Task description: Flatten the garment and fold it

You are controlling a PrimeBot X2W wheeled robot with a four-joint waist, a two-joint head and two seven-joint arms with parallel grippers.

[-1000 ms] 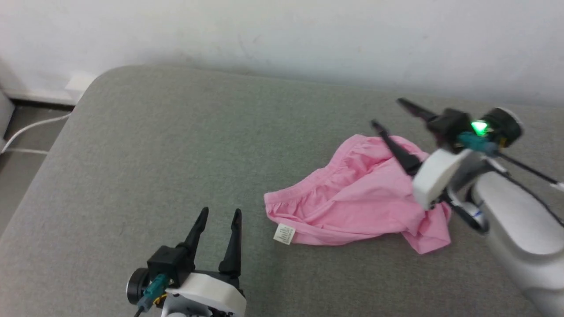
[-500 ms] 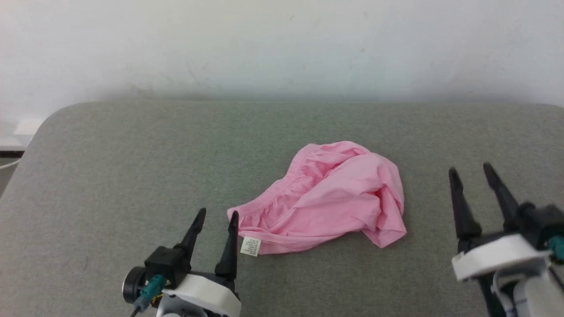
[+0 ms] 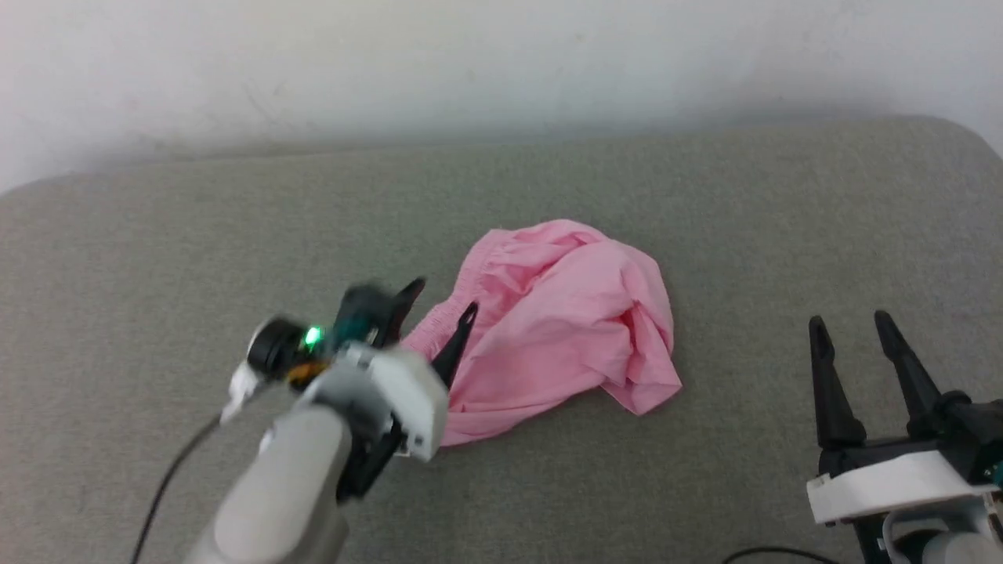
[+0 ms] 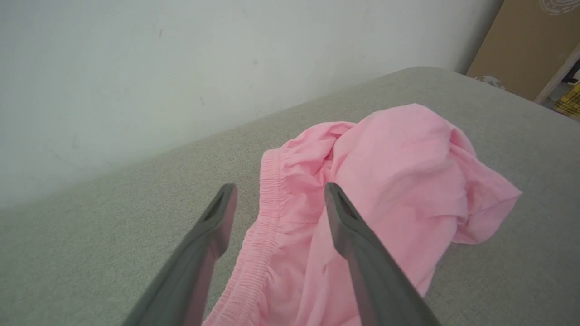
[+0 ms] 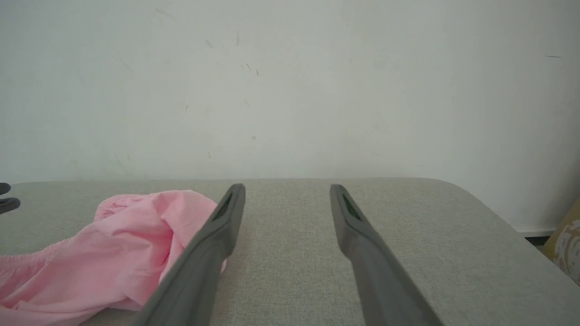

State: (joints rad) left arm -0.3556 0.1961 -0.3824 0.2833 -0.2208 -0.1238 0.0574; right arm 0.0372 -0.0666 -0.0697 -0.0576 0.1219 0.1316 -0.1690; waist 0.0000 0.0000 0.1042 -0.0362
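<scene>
Diagonally, garment (image 3: 564,313): long axis near-left to far-right, waistband (image 3: 475,270) leftward.

A grey upholstered surface (image 3: 705,196) meets a scuffed white wall (image 3: 470,63) — a brown board (image 4: 521,45) beyond one end.

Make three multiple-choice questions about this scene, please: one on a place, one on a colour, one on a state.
1. Where is the left gripper?
A. Over the waistband of the garment.
B. Against the wall.
C. On the floor.

2. Which colour has the garment?
A. Blue.
B. White.
C. Pink.

3. How is the right gripper?
A. Shut on cloth.
B. Open and empty.
C. Shut and empty.

Key:
1 A, the waistband runs between its fingers in the left wrist view.
2 C, the cloth is plainly pink.
3 B, its fingers stand apart with nothing between them, above the grey cushion.
</scene>
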